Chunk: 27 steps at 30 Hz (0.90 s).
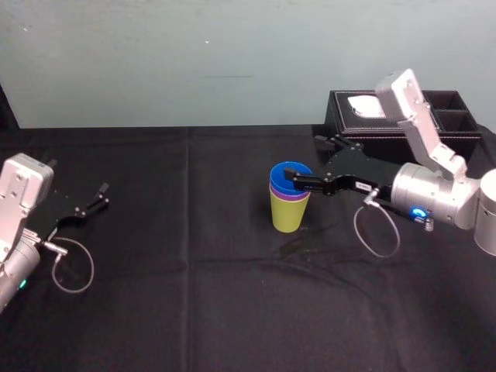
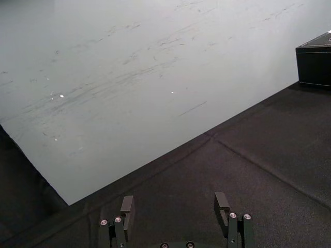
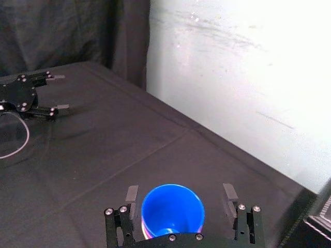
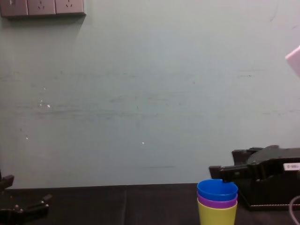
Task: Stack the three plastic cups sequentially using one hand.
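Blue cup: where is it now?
Head view, right of centre: the blue cup is nested topmost, in the purple cup inside the yellow-green cup, between the fingers of the open right gripper, front-left of the black tissue box.

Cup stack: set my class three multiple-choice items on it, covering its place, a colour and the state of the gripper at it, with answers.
1. Where is the cup stack?
A. On the table, left of the black box.
B. Inside the black box.
C. Under the left gripper.

2. The top cup is:
A. Purple.
B. Blue.
C. Yellow-green.

3. The right gripper's fingers are:
A. Shut on the rim.
B. Open, one each side of the top cup.
C. Open, far from the cups.

1 A: the box stands to its right, the left gripper parked far left.
2 B: the blue cup sits in the purple cup, that in the yellow-green cup.
3 B: the right wrist view shows a gap beside each finger.
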### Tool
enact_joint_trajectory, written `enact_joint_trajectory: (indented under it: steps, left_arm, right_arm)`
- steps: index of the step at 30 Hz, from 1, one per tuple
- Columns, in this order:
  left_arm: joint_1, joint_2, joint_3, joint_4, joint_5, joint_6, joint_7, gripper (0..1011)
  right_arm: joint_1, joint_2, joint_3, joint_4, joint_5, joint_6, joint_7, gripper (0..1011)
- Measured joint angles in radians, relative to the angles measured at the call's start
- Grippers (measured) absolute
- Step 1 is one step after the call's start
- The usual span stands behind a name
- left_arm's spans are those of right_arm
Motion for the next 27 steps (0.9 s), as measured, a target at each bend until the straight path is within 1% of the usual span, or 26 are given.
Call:
enact_joint_trajectory:
  steps: [2,7,14,18,22,27]
  left_arm:
    - [0.000,0.000,0.000,0.000,0.000,0.000,0.000,1011]
    - [0.000,0.000,0.000,0.000,0.000,0.000,0.000,1012]
    - [0.000,0.000,0.000,0.000,0.000,0.000,0.000,1011]
    - [0.000,0.000,0.000,0.000,0.000,0.000,0.000,1011]
    - [0.000,0.000,0.000,0.000,0.000,0.000,0.000,1011]
    - [0.000,0.000,0.000,0.000,0.000,0.000,0.000,1011]
  right_arm:
    - [-0.010,0.006,0.009,-0.010,0.002,-0.005,-0.004,1003]
    - [-0.059,0.038,0.053,-0.045,0.010,-0.029,-0.029,1003]
    - [-0.121,0.070,0.112,-0.061,0.024,-0.054,-0.051,1003]
    - [-0.152,0.078,0.139,-0.049,0.028,-0.061,-0.064,1003]
    - [-0.172,0.078,0.155,-0.027,0.029,-0.067,-0.069,1003]
    - [-0.186,0.072,0.162,0.008,0.030,-0.074,-0.067,1003]
